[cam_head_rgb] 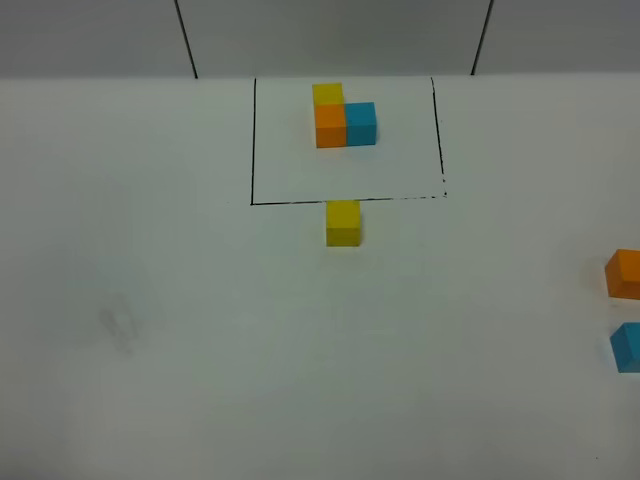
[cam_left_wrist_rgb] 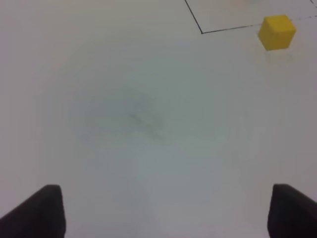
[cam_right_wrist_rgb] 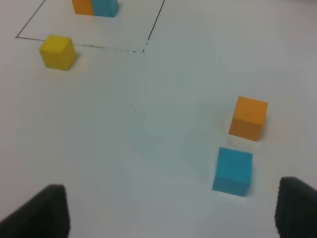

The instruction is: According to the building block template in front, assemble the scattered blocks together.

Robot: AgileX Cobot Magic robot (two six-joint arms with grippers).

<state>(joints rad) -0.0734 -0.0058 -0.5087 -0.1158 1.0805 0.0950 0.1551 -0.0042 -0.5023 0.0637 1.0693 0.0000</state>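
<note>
The template (cam_head_rgb: 344, 117) is an L of yellow, orange and blue cubes inside a black-line rectangle (cam_head_rgb: 252, 150) at the table's far middle. The loose yellow cube (cam_head_rgb: 343, 222) sits just below the rectangle's near line; it also shows in the left wrist view (cam_left_wrist_rgb: 277, 32) and the right wrist view (cam_right_wrist_rgb: 58, 51). The loose orange cube (cam_head_rgb: 625, 273) and loose blue cube (cam_head_rgb: 628, 347) sit at the right edge, close together (cam_right_wrist_rgb: 248, 118) (cam_right_wrist_rgb: 233, 171). My left gripper (cam_left_wrist_rgb: 168, 213) is open and empty over bare table. My right gripper (cam_right_wrist_rgb: 171, 210) is open and empty, near the blue cube.
The white table (cam_head_rgb: 200, 350) has a faint smudge (cam_head_rgb: 120, 325) at the left. Two dark vertical lines run down the back wall (cam_head_rgb: 185, 40).
</note>
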